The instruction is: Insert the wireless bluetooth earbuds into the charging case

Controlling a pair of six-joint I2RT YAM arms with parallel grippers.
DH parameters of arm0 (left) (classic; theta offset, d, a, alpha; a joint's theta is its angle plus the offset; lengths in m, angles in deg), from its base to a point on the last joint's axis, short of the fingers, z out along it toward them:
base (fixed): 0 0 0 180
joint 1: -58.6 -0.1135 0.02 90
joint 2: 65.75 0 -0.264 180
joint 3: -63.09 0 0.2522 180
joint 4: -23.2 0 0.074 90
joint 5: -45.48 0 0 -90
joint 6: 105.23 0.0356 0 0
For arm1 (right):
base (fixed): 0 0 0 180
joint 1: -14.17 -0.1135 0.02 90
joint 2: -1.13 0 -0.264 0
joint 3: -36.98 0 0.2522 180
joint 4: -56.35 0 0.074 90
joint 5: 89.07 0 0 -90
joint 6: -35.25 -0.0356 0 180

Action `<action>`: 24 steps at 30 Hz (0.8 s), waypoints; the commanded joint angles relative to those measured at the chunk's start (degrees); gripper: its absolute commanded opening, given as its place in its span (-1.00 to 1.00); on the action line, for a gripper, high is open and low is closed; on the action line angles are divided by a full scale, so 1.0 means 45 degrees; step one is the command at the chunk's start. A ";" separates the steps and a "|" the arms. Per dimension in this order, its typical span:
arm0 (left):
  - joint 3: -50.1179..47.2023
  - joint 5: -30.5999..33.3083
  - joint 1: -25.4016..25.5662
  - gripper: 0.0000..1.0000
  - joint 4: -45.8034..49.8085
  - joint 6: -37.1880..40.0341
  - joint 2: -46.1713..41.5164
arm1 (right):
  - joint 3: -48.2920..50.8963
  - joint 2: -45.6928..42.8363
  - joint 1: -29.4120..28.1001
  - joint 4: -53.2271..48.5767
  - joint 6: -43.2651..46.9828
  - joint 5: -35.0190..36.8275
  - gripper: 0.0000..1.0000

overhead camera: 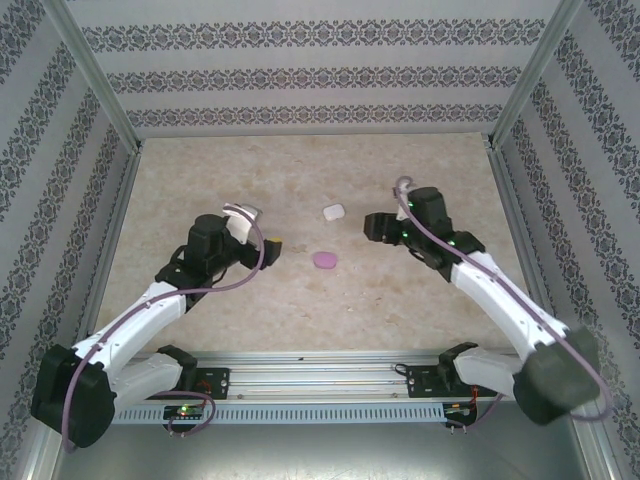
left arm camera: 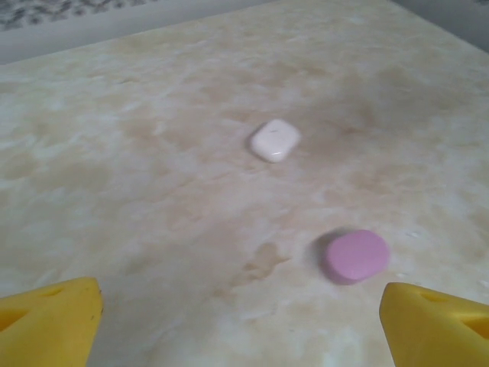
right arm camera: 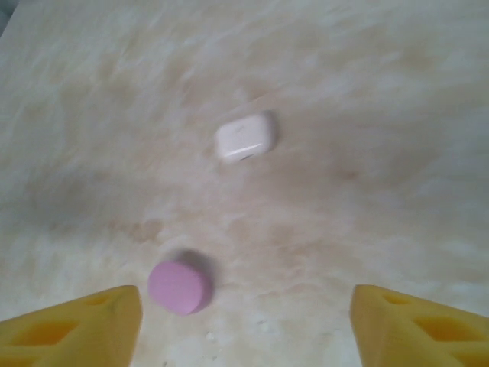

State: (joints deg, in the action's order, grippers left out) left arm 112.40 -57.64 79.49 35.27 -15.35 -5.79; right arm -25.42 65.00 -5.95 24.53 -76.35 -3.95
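White case (left arm camera: pixel 275 140) beyond left tool (left arm camera: pixel 241 325)

I see a pale, blotchy worktop (overhead camera: pixel 250 170) with brown marks. Walls (overhead camera: pixel 310 70) with dark stripy patterns go around it, and shiny metal posts (overhead camera: pixel 93 75) stand at the corners.

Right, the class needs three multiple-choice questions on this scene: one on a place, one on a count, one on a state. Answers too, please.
1. Seen from above, where is the pink case relative to the white case? A nearer the arms' bases; B nearer the back wall; C on top of it.
2. How many cases lie on the table? A one; B two; C four.
3. The left gripper and right gripper are: A both shut on a case; B both open, empty; C one open, one shut.
Answers: 1 A, it sits below the white one in the top view. 2 B, one pink, one white. 3 B, each wrist view shows fingers wide apart, gripping nothing.
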 commanded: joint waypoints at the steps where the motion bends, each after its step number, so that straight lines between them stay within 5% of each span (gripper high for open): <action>1: -0.0120 0.0361 -0.1005 0.92 0.0579 -0.0308 0.0085 | 0.1120 -0.1193 0.0835 -0.0143 0.0711 0.2338 0.71; 4: -0.0168 0.0202 -0.1816 1.00 0.0493 -0.0421 0.0481 | 0.1828 -0.2102 0.1836 0.0293 0.0948 0.2809 0.95; 10: -0.1015 0.2064 -0.2392 1.00 -0.1051 -0.0542 0.1053 | 0.2598 -0.1769 0.3925 0.1620 0.1010 0.2424 0.96; 24: -0.3414 0.4945 -0.3322 1.00 -0.6139 0.0403 0.2306 | 0.5443 0.0512 0.4197 0.9046 0.3249 0.2961 0.96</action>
State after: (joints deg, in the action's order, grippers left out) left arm 97.47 -38.28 65.33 15.56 -15.11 3.50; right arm -1.51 65.55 12.57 55.08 -64.11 8.63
